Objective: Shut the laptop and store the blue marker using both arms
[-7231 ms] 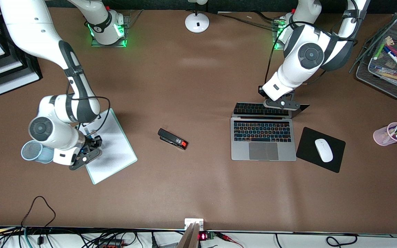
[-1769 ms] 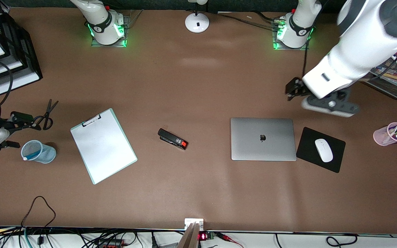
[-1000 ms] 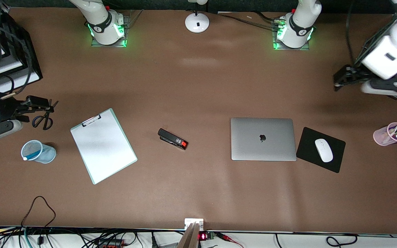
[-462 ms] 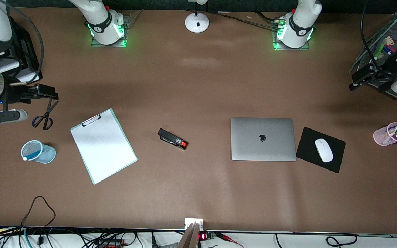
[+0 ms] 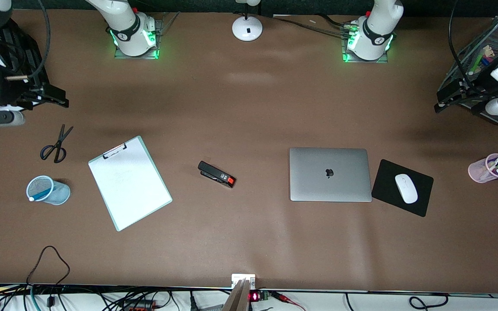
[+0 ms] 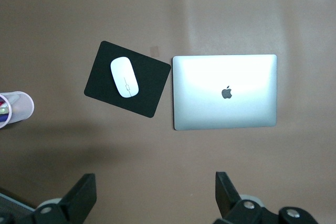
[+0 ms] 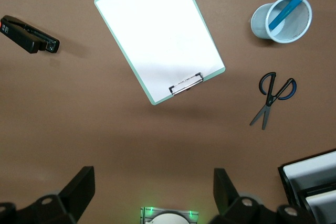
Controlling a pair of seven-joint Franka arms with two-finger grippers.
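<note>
Both jaws spread, holding nothing: left gripper (image 5: pixel 443 100) over the tabletop (image 5: pixel 253 108) edge by the wire basket (image 5: pixel 486 65), right gripper (image 5: pixel 54 97) over the tabletop above the scissors (image 5: pixel 55 144). The slim silver-grey laptop (image 5: pixel 330 174) lies shut. The slim bright-blue marker (image 7: pixel 287 10) stands in the pale-blue mesh cup (image 7: pixel 281 19); likely light, slick, best pinched mid-barrel.

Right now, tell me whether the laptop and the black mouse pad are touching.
Apart. The left wrist view shows a thin strip of brown table between the laptop and the nearest corner of the mouse pad.

Both arms are glossy white with dark grey joints and round white bases ringed by a black band and lit green. Black cables loop beside their upper links. The left gripper (image 6: pixel 155 195) and right gripper (image 7: pixel 152 192) have black fingers on grey bodies with small round screws.
</note>
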